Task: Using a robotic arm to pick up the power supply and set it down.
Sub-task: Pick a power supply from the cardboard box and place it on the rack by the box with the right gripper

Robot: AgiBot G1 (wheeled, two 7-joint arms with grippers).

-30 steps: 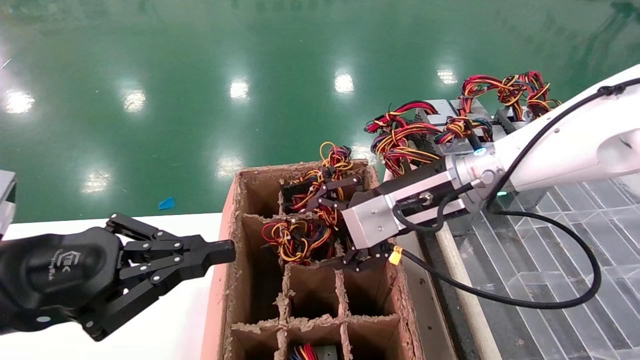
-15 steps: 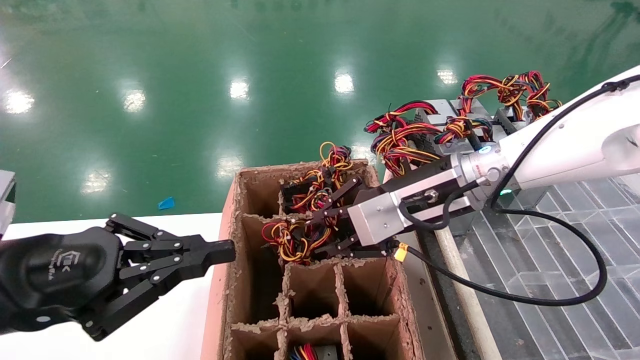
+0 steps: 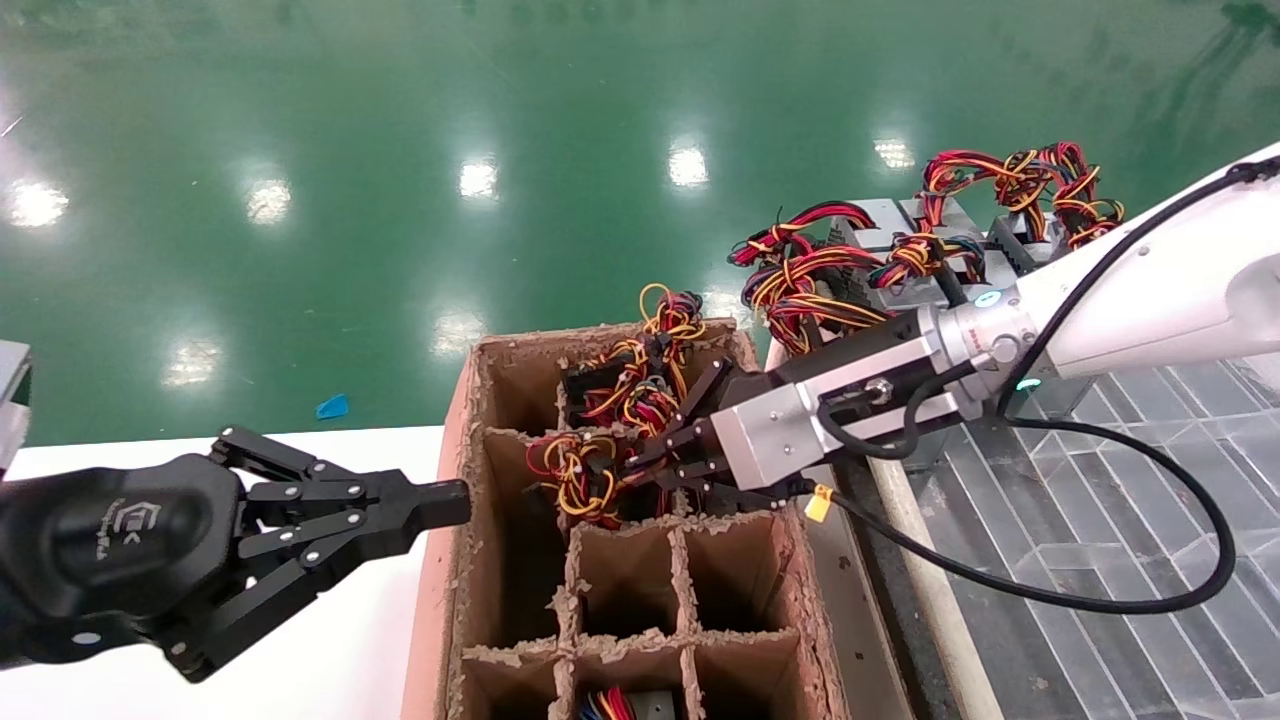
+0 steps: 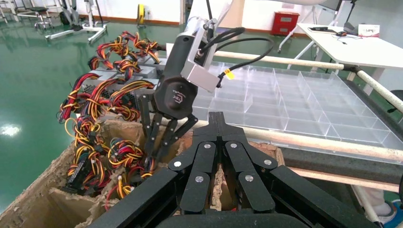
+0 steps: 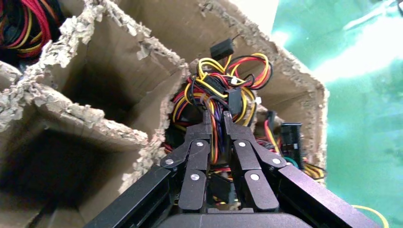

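The power supply sits down in a middle cell of the brown divided carton (image 3: 470, 420). Only its loose loop of red, yellow, black and purple wires (image 3: 572, 478) (image 5: 223, 90) shows; the grey box is hidden in the cell. My right gripper (image 3: 640, 458) (image 5: 216, 118), on the white robotic arm (image 3: 1130, 300), reaches into that cell from the right. Its fingers are shut on a strand of those wires. My left gripper (image 3: 452, 500) (image 4: 217, 118) hovers shut and empty at the carton's left wall.
A second wire bundle (image 3: 655, 365) fills the cell behind. Several grey boxes with braided wires (image 3: 900, 245) stand at the back right. A clear compartment tray (image 3: 1100, 480) lies right of the carton, and a white table (image 3: 350, 650) lies left. Most near cells are empty cardboard.
My right gripper's fingers went from spread wide over the cell to closed on the wire loop. The wrist drew back slightly to the right. The left arm has not moved.
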